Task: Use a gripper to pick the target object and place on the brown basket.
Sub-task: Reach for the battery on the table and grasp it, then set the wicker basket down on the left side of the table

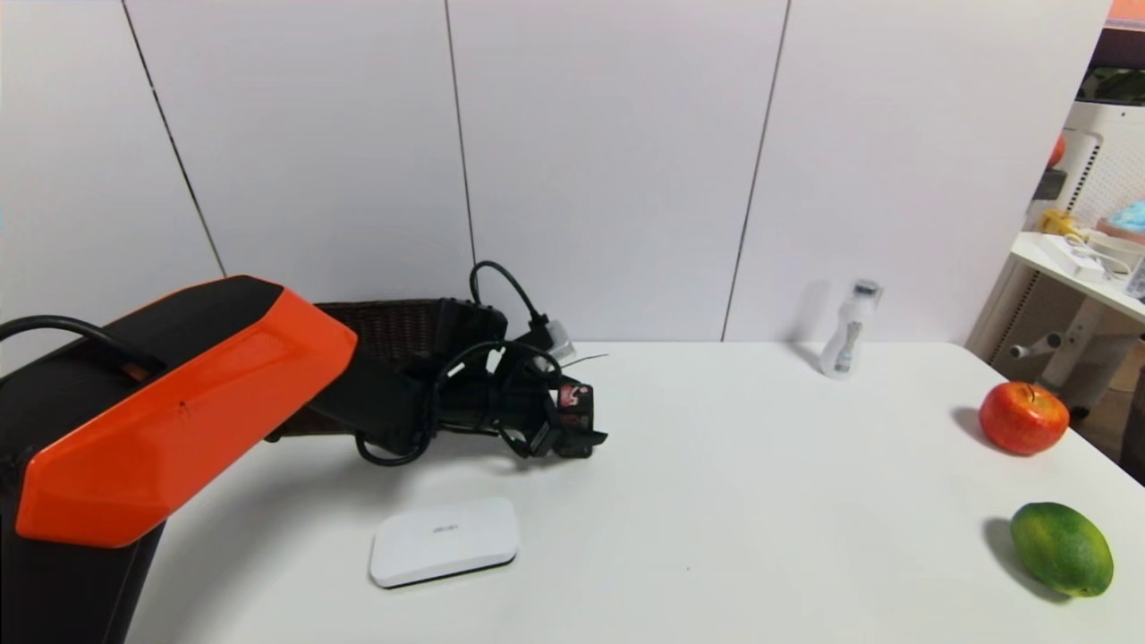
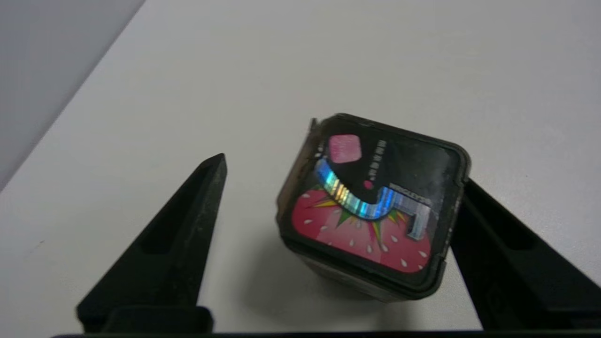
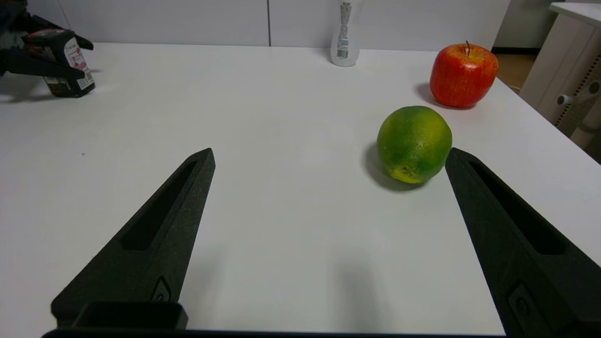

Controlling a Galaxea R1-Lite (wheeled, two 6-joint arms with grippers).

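The target object (image 2: 371, 206), a small dark box with a strawberry-pink label on top, stands slightly tilted on the white table (image 1: 760, 501). It also shows in the head view (image 1: 575, 404) and far off in the right wrist view (image 3: 65, 63). My left gripper (image 2: 342, 170) is open around the box: one finger (image 2: 497, 253) touches its side and the other finger (image 2: 178, 234) stands apart from it. The brown basket (image 1: 394, 326) sits behind my left arm, mostly hidden by it. My right gripper (image 3: 329, 152) is open and empty, low over the table near the green fruit.
A flat white case (image 1: 445, 540) lies in front of the left gripper. A white bottle (image 1: 850, 342) stands at the back. A red apple (image 1: 1023, 418) and a green citrus fruit (image 1: 1062, 548) lie at the table's right edge. A side shelf (image 1: 1082, 268) stands beyond that edge.
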